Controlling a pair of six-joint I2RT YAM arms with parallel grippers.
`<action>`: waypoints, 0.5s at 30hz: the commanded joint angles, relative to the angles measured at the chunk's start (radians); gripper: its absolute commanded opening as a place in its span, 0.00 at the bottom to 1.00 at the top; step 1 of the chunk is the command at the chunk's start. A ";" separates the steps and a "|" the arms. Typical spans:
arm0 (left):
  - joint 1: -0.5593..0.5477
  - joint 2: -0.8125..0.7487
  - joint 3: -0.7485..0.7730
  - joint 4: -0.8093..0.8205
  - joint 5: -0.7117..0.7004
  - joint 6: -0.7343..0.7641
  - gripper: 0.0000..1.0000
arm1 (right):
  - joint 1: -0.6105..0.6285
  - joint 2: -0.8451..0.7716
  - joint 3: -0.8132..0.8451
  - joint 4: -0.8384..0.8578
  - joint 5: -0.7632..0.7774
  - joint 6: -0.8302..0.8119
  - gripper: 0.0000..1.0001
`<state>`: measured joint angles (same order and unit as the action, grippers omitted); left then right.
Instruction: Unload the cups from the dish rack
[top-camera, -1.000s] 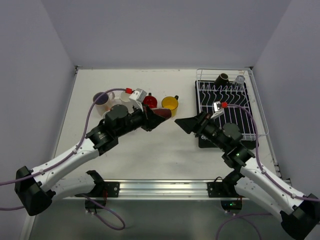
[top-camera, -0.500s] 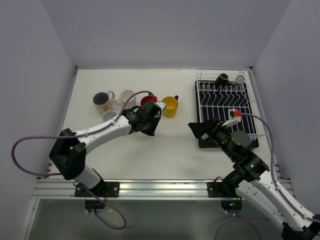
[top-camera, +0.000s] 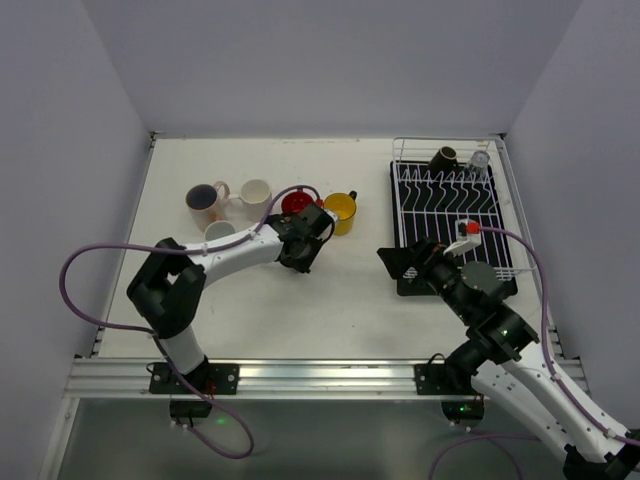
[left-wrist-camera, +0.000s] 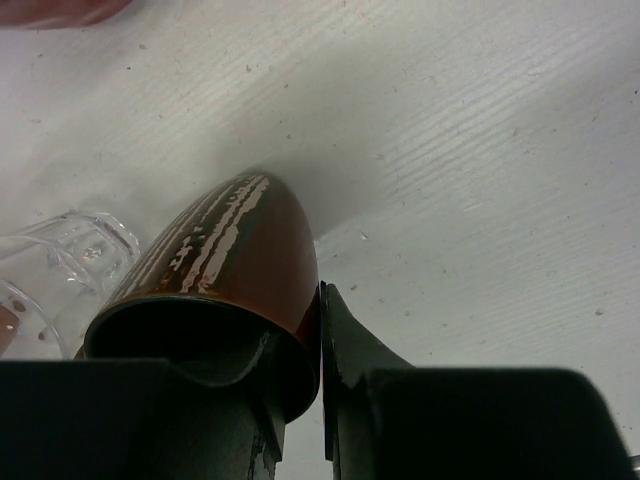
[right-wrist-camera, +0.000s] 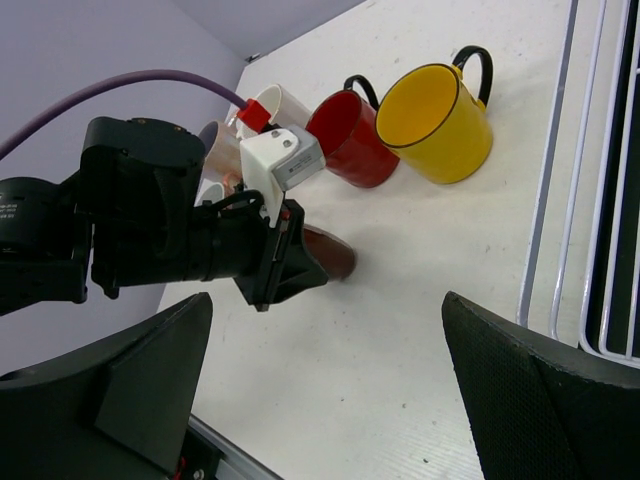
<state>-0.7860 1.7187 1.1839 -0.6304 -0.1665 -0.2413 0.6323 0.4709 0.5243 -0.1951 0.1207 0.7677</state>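
Left gripper (left-wrist-camera: 319, 335): my fingers pinch the rim of the glossy brown ceramic mug (left-wrist-camera: 240, 250), upright on the white table (left-wrist-camera: 500, 150). Right gripper (right-wrist-camera: 330, 355): spread wide, empty.

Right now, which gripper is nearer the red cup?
Left. The left gripper, gripping a brown cup, is right beside the red cup; the right gripper is away by the rack.
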 joint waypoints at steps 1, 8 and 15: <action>0.001 0.016 0.071 -0.017 -0.039 0.036 0.20 | 0.000 0.011 0.016 0.031 0.002 -0.016 0.99; 0.001 0.019 0.091 -0.017 -0.013 0.030 0.45 | 0.000 0.028 0.036 0.033 0.005 -0.036 0.99; -0.004 -0.047 0.109 -0.025 -0.015 0.019 0.73 | -0.005 0.098 0.097 0.017 0.143 -0.182 0.99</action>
<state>-0.7860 1.7420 1.2423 -0.6384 -0.1837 -0.2234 0.6319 0.5323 0.5476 -0.1959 0.1558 0.6926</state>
